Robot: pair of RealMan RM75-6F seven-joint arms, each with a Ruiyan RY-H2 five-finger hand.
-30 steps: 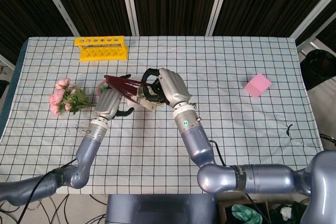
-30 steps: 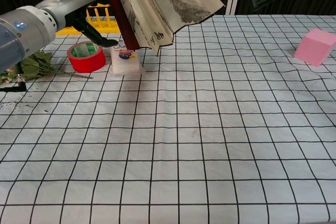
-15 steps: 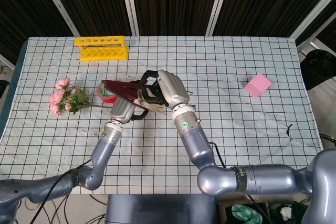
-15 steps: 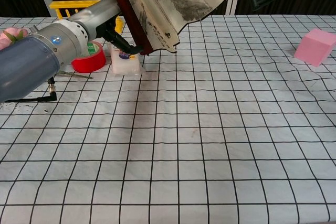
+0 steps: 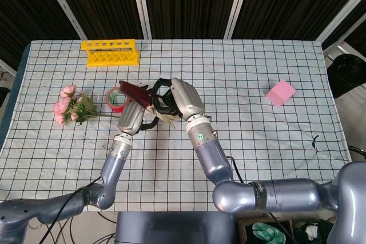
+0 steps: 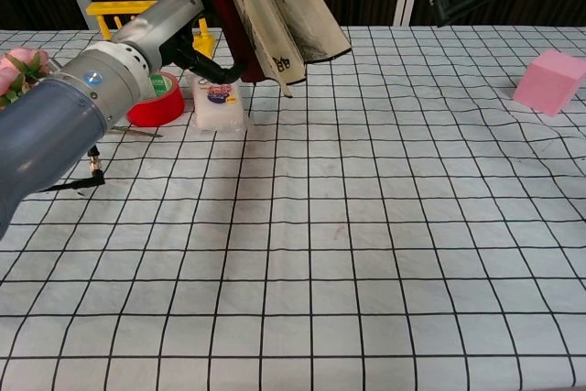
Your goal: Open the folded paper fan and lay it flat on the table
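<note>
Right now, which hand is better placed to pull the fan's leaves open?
Probably the left hand. Its fingers hook the dark red outer rib of the paper fan, on the free side toward the tape roll. The right hand holds the fan's other side as an anchor.

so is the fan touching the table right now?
Apart. In the chest view the fan hangs above the table, its lower edge clear of the cloth, held up by the right hand.
</note>
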